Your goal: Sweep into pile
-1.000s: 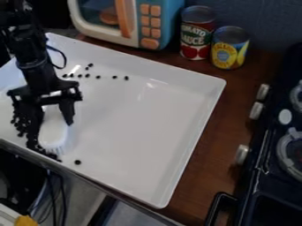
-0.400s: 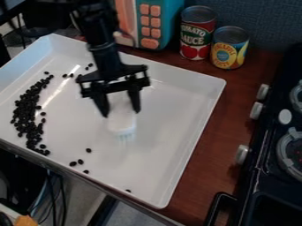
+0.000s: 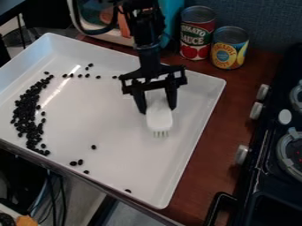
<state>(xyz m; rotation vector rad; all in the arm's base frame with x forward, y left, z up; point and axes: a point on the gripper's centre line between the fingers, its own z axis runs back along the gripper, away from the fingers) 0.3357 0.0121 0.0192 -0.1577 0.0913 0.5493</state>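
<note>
Over the white tray (image 3: 191, 154), the end effector (image 3: 158, 103) hangs pointing downward.

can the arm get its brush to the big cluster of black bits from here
Probably yes: the jaws hold the brush, and nothing tall stands on the tray between it and the cluster. The tray's wall beside the cluster might crowd the brush there.

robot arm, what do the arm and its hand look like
The arm is black all over, with slim, jointed, blocky segments and a dark cable looping near its top. The hand is black too: a wide, angular frame with open gaps in it, and two straight, narrow fingers.
</note>
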